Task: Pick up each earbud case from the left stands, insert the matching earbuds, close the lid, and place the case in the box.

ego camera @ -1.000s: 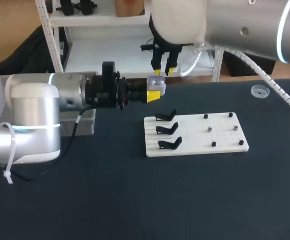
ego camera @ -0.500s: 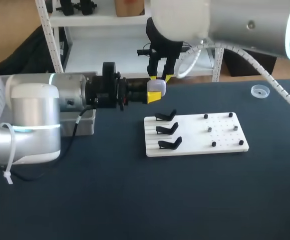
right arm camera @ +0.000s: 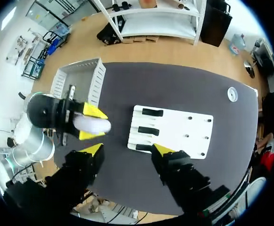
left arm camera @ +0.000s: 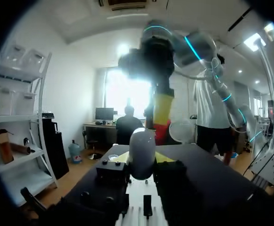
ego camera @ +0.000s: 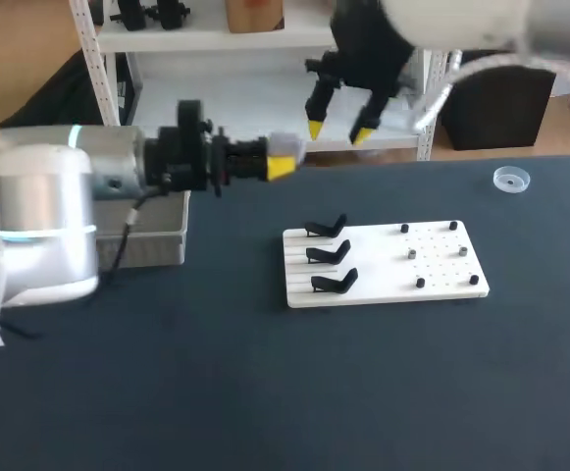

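Note:
My left gripper (ego camera: pixel 279 163) is shut on a pale, rounded earbud case (ego camera: pixel 283 146), held in the air left of the stand board. From the right wrist view the case (right arm camera: pixel 92 125) looks closed, pinched between the left gripper's yellow tips. In the left wrist view the case (left arm camera: pixel 142 151) stands upright between the fingers. My right gripper (ego camera: pixel 338 130) hangs open above and right of the case, touching nothing; its own view shows its tips (right arm camera: pixel 127 149) spread wide. Three black stands (ego camera: pixel 328 253) on the white board (ego camera: pixel 441 283) are bare.
A white slatted box (right arm camera: pixel 79 80) sits at the table's left, partly behind my left arm (ego camera: pixel 44 211). Small pegs (ego camera: pixel 412 253) stud the board's right half. A clear round dish (ego camera: pixel 509 179) lies at the far right.
My right gripper has lifted off the case, moved up and to the right, and opened. My left arm has drawn the case back to the left.

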